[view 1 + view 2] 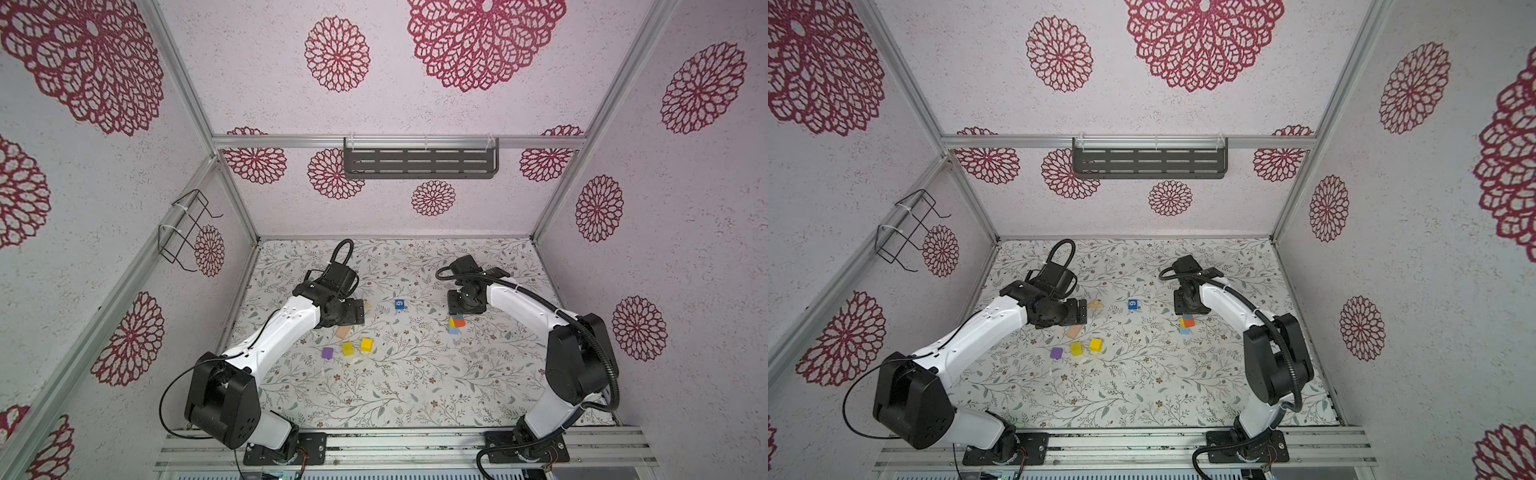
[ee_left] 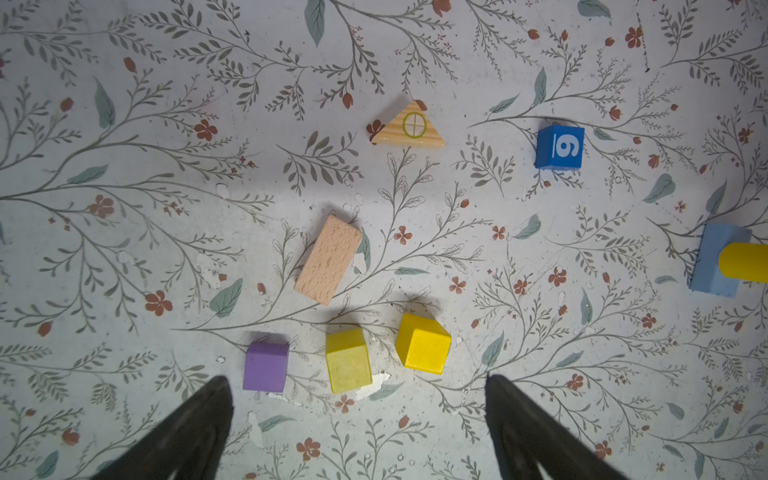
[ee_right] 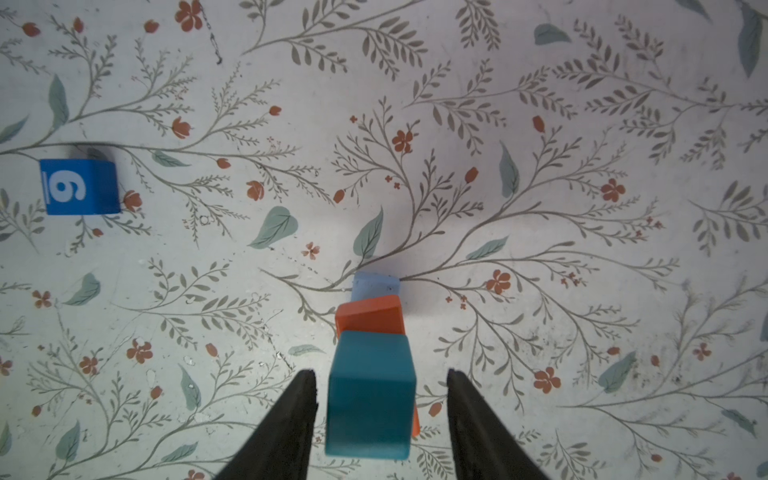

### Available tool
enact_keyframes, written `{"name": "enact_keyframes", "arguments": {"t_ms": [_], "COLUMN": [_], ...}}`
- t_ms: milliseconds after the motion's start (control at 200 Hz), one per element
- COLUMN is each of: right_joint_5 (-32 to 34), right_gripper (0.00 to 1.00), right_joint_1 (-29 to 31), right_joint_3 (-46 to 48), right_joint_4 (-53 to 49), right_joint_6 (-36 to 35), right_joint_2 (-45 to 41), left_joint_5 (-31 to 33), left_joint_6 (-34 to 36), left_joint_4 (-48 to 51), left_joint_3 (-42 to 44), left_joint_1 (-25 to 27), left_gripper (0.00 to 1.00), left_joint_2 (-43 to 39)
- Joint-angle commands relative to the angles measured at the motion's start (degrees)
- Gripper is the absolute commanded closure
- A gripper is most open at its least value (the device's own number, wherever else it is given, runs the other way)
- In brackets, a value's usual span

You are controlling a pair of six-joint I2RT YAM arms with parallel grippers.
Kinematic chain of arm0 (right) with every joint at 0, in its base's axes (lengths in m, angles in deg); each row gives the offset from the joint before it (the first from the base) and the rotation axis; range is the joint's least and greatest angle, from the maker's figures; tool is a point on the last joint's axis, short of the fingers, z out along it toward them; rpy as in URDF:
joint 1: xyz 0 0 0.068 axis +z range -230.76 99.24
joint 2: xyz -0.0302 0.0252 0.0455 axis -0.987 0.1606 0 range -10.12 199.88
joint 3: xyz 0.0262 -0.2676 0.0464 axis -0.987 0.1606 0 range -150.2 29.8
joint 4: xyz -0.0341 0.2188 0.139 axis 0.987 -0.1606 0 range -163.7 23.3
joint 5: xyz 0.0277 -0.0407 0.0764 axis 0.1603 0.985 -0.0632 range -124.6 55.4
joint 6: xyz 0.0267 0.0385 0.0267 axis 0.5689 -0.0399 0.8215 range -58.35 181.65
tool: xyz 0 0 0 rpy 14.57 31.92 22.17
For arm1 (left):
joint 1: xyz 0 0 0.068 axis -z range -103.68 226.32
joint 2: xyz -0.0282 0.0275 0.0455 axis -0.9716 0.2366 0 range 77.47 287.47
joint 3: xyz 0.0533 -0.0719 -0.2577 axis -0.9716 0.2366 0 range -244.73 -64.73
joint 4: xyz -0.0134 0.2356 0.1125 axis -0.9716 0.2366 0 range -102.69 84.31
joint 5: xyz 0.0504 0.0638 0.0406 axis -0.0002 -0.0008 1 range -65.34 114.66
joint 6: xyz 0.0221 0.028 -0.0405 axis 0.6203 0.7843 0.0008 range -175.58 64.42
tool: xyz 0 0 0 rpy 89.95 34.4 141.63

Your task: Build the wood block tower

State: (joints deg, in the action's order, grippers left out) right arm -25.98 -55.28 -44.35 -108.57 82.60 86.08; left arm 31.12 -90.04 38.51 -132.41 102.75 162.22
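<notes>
Straddling the tower [image 3: 370, 399], the right gripper [image 3: 381, 372] touches neither side.

"Where does the wood block tower [image 1: 457, 324] stand?"

"On the right part of the bench [image 1: 395, 395]. It has a light blue block [image 3: 376, 284] at the foot, an orange block [image 3: 370, 316] above it, turned slightly askew, and a teal cube [image 3: 370, 395] uppermost. In both top views a yellow piece [image 1: 451, 322] shows beside the orange."

"And the loose blocks?"

"Well apart, to the left. A purple cube [image 2: 266, 368], a pale yellow cube [image 2: 348, 361] and a deeper yellow cube [image 2: 423, 344] lie in a row, near each other but not touching. Beyond them a tan oblong block [image 2: 328, 259] lies flat and slanted, and farther off a tan triangle [image 2: 409, 126] bears a ringed cross. The blue cube marked "6" [image 2: 559, 147] sits alone between those and the tower."
</notes>
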Motion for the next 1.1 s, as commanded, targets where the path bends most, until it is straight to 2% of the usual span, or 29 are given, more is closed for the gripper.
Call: {"name": "enact_keyframes", "arguments": {"t_ms": [0,210,340,430,836,1096], "right_joint_5": [2.98,2.45,0.83,-2.67,-12.56,-14.88], "right_gripper": [0.46,0.46,0.37,0.33,0.34,0.32], "right_joint_1": [1.66,7.03,11.82,14.40,25.21,28.99], "right_joint_3": [-3.48,-8.17,-11.56,-12.94,-17.47,-23.09], "right_joint_4": [-4.06,-6.10,-5.49,-3.54,5.20,4.41], "right_joint_6": [-1.49,-0.21,-1.00,-2.89,-12.69,-16.79], "right_joint_2": [-3.71,-3.56,-1.07,0.84,12.63,18.70], "left_joint_5": [1.66,3.95,3.09,2.41,-6.10,-8.64], "left_joint_6": [0.23,-1.24,-2.82,-3.74,-0.30,1.51], "left_joint_4": [1.15,3.13,3.93,4.58,11.05,12.35], "left_joint_3": [-1.31,0.05,2.38,4.29,6.38,8.10], "left_joint_1": [0.19,0.02,-1.05,-2.19,-15.13,-18.29], "left_gripper": [0.03,0.03,0.03,0.03,0.03,0.03], "left_joint_2": [-2.51,-7.75,-12.98,-17.05,-30.57,-33.13]}}
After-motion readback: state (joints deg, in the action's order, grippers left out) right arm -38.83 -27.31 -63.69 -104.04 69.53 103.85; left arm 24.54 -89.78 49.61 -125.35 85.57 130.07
